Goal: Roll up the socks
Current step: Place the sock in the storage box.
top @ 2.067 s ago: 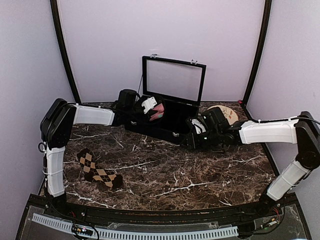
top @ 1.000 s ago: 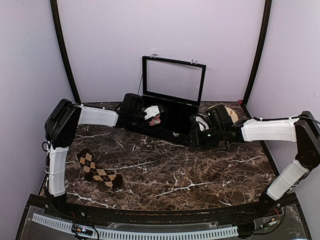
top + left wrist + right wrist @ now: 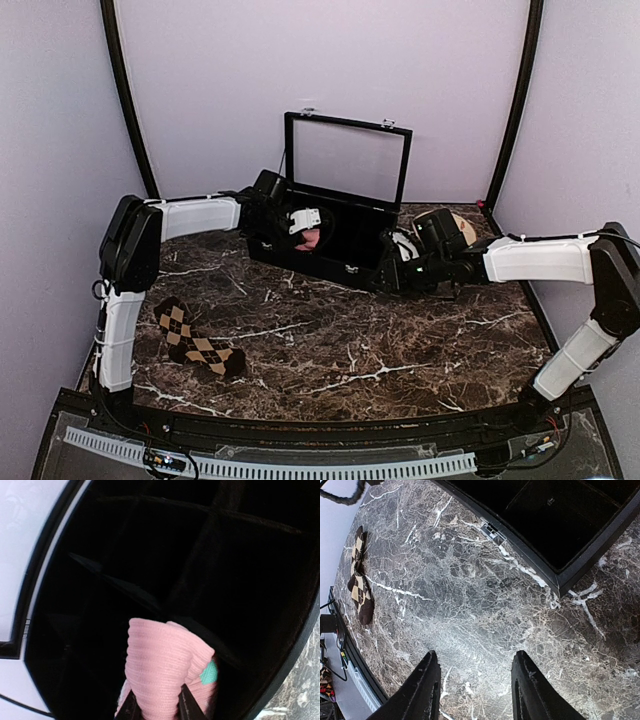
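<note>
The left end effector (image 3: 159,706) is clenched on the pink sock (image 3: 162,665), holding it over the divided box (image 3: 312,262). Dropped here, the sock could catch on a divider and unroll. Nothing else shows in the box. The right end effector (image 3: 475,662) hangs released and empty above the surface (image 3: 400,350). The brown sock (image 3: 198,345) lies flat there, well apart.

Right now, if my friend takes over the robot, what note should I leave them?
The left gripper is shut on the pink sock, which looks rolled up and is held over the open black case.
The right gripper is open and empty, above the table by the case's right end.
The brown argyle sock lies flat and unrolled on the table, front left.
Done: pink sock appears rolled.
Left: put the pink sock down, then roll the brown one.
</note>
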Available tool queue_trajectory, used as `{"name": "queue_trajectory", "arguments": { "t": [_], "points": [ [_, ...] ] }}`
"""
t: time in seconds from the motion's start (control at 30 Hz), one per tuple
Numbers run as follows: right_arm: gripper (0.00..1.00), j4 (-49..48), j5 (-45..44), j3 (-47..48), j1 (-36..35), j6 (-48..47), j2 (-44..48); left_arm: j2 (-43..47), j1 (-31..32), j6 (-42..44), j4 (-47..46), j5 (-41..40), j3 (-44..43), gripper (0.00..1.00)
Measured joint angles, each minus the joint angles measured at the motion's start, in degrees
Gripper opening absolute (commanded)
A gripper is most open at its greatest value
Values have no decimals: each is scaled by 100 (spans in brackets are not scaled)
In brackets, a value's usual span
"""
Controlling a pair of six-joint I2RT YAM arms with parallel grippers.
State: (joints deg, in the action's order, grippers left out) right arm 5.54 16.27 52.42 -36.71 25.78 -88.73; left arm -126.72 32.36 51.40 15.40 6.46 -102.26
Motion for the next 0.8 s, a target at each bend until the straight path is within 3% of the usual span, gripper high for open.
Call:
{"name": "queue_trajectory", "arguments": {
  "t": [0.3, 0.8],
  "points": [
    [45, 2, 22, -22, 2, -2, -2, -341, -35, -216, 715, 247, -564, 0],
    [45, -2, 173, 142, 50, 4, -214, -1300, -114, -988, 2500, 555, -2546, 0]
  ]
}}
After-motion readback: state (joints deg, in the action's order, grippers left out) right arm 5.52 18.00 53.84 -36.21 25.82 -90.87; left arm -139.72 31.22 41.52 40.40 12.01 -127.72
